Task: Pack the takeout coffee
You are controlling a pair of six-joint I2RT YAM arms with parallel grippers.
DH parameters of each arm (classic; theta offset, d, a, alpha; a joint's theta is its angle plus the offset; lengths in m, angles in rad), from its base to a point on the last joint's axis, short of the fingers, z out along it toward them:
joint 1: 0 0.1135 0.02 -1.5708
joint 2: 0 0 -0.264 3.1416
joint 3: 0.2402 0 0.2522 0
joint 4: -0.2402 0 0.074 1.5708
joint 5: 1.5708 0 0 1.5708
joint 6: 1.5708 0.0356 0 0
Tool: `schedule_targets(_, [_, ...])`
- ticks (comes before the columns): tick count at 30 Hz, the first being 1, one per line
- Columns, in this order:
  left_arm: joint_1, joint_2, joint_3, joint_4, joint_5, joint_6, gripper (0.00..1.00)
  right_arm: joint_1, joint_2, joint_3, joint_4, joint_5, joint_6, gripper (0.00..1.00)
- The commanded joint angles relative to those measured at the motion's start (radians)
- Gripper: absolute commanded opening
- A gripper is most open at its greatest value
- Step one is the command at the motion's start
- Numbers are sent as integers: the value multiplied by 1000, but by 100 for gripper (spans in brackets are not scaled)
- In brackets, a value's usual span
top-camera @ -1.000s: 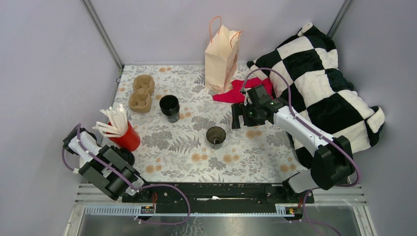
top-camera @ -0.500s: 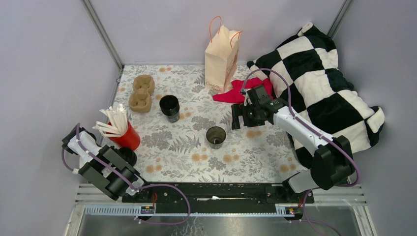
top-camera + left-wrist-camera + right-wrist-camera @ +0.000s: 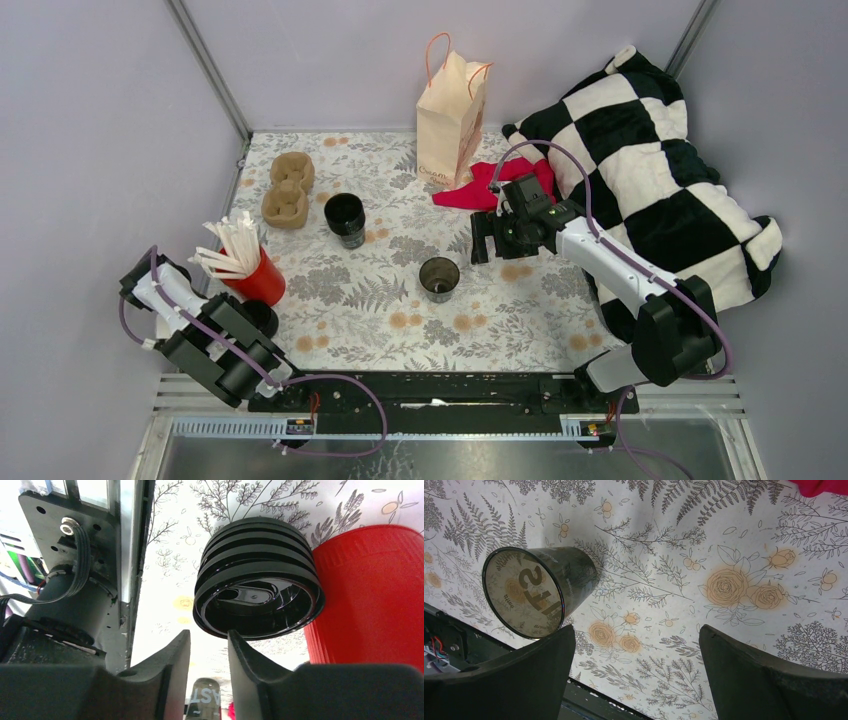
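My left gripper (image 3: 208, 636), barely parted and empty, faces the lid stack (image 3: 257, 575) beside the red cup (image 3: 372, 595). My right gripper (image 3: 634, 632) gapes wide, empty, over the table (image 3: 724, 535); the takeout coffee (image 3: 345, 218) stands near the cardboard tray (image 3: 287, 188).

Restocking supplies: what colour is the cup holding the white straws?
Red; the cup shows best in the top external view.

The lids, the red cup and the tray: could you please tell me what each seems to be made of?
The lids: glossy black moulded plastic, judging by the sheen and the crisp stacked rims. The red cup: probably smooth plastic, with a faint sheen and fine ridges along one edge. The tray: matte brown moulded pulp or cardboard, with soft rounded wells.
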Motion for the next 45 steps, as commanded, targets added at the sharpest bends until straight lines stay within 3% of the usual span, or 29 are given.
schedule_targets(1, [3,-8,-16,0,36,5,41,-6,-20,-6,19,-20,6,100])
schedule_targets(8, [-5,-30,-91,1,54,-12,45,-6,-14,-11,23,-29,10,100])
schedule_targets(18, [-5,3,-57,22,22,-49,39,-24,4,-12,30,-50,18,100])
schedule_targets(24, [-6,17,-69,52,31,-67,41,-33,12,-7,30,-53,19,100])
schedule_targets(32, [-12,18,-64,52,20,-64,24,-35,18,-6,33,-59,22,100])
schedule_targets(45, [-12,15,-5,0,7,-54,9,-41,15,-11,39,-69,25,100])
